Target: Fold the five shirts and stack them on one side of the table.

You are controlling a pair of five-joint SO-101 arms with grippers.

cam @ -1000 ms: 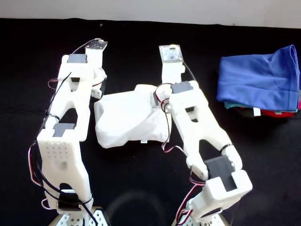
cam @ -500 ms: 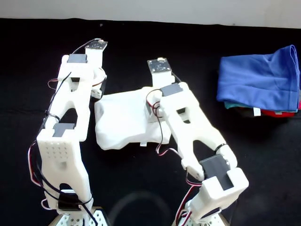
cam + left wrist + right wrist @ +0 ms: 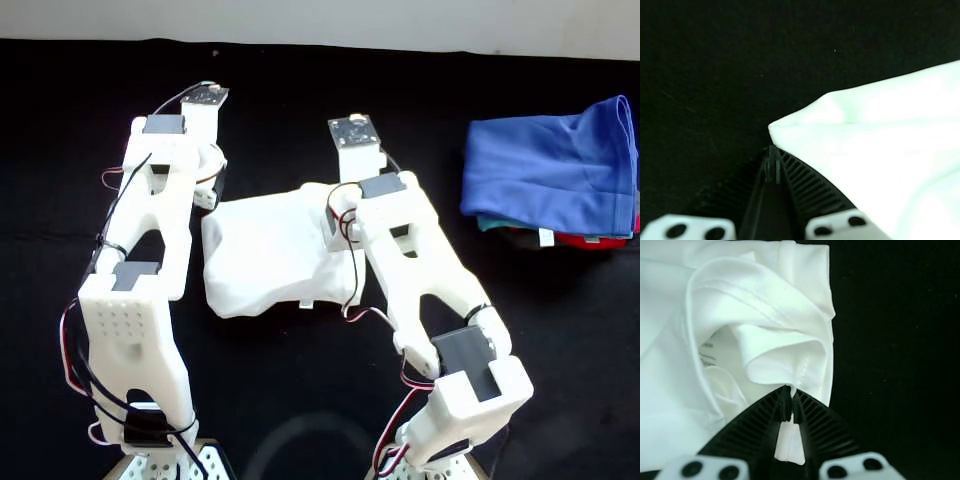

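Observation:
A crumpled white shirt point(image 3: 262, 258) lies in the middle of the black table point(image 3: 300, 120) between both arms. My right gripper point(image 3: 334, 218) is at its right edge, shut on a stitched fold of the white shirt point(image 3: 785, 355); cloth shows between the fingers of the gripper point(image 3: 789, 409). My left gripper point(image 3: 212, 190) rests at the shirt's upper left corner. In the left wrist view the gripper point(image 3: 772, 167) is shut, and the shirt's corner point(image 3: 805, 122) lies just ahead of the tips and lies beneath one finger. No cloth shows between those tips.
A stack of folded shirts sits at the table's right side, a blue one point(image 3: 550, 170) on top with teal and red edges point(image 3: 570, 238) under it. A pale wall strip point(image 3: 400, 20) runs along the far edge.
My right gripper swung left, then came partly back to the right. The shirt is about as wide as a second ago. The left arm has not moved.

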